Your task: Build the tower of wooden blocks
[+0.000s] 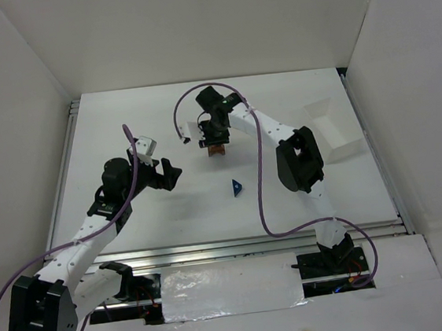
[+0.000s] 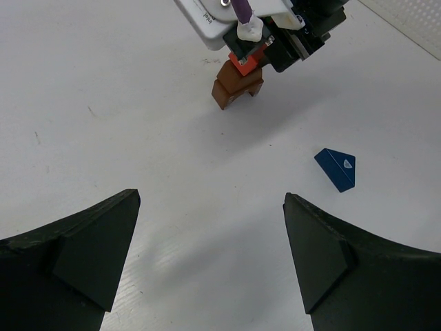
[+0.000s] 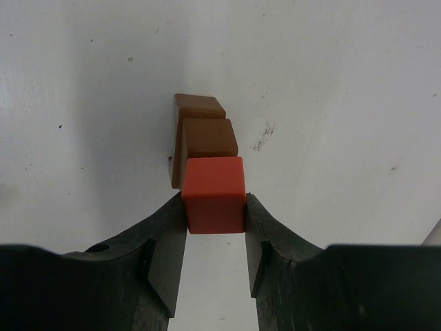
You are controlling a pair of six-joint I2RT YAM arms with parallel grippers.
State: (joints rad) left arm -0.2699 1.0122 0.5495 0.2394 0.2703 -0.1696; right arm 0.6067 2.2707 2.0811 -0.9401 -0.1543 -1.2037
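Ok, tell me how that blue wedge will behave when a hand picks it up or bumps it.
The blue wedge looks rigid, with flat faces, so it probably won't roll. Its sloped faces could let it squirt out of a pinch; the parallel triangular ends seem safer. Small, on the smooth white table, it will likely slide if nudged.

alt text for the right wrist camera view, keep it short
The right claw grips a red cube between its two black fingers. Brown blocks show just beyond the cube, on a white table.
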